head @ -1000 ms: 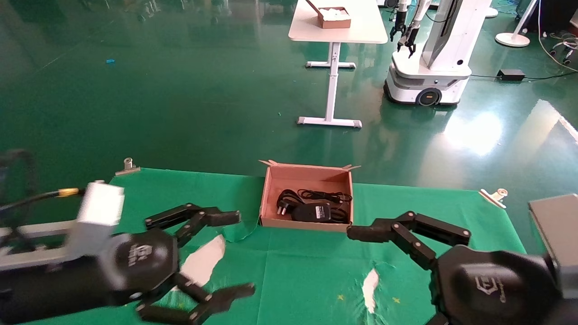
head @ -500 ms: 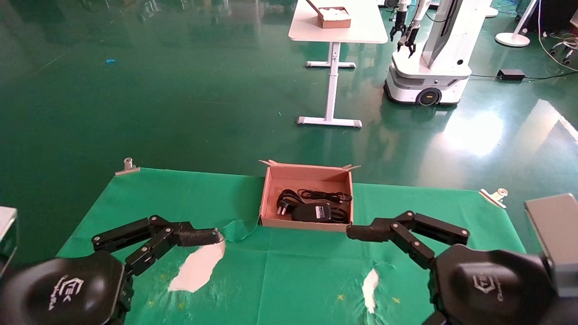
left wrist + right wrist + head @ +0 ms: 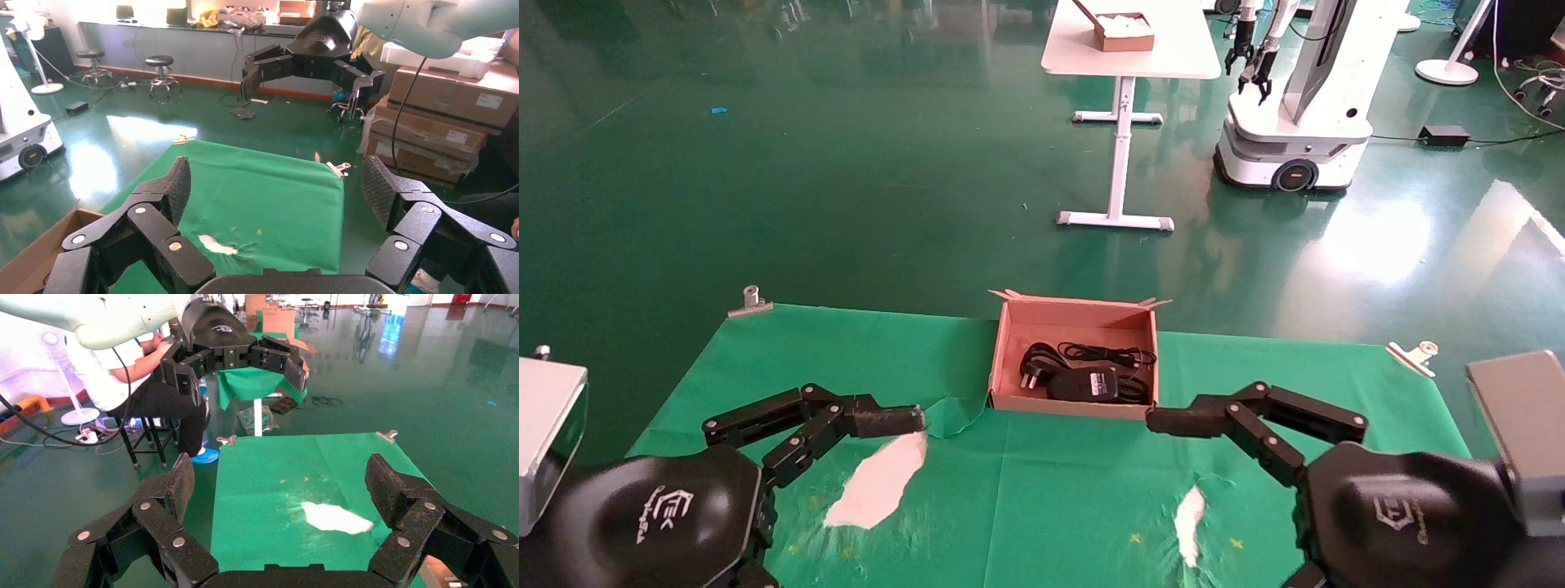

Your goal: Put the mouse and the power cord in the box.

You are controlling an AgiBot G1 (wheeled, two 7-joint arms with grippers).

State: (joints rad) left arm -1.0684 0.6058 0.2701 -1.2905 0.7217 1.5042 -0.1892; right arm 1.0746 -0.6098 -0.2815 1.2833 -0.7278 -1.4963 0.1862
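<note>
The brown cardboard box (image 3: 1006, 359) stands at the far middle of the green cloth. Inside it lies the black mouse (image 3: 1083, 383), pale label showing, with its thin cable (image 3: 1109, 354) behind it. The power cord (image 3: 1040, 360) is coiled at the box's left side, its pronged plug facing the near wall. My left gripper (image 3: 275, 187) hangs open and empty near the table's front left; one of its fingers (image 3: 878, 421) points toward the box. On the front right my right gripper (image 3: 280, 478) is open and empty too, with a finger (image 3: 1182, 420) just short of the box's near right corner.
The green cloth has two torn white patches (image 3: 878, 482) (image 3: 1189, 514) near the front. Metal clips (image 3: 750, 300) (image 3: 1414, 355) hold its far corners. Beyond the table are a white desk (image 3: 1128, 49) and another robot (image 3: 1295, 106) on the green floor.
My left gripper has risen and shifted a little at the table's front left, and its lower finger has dropped out of the head view. The right gripper and the box contents have not moved.
</note>
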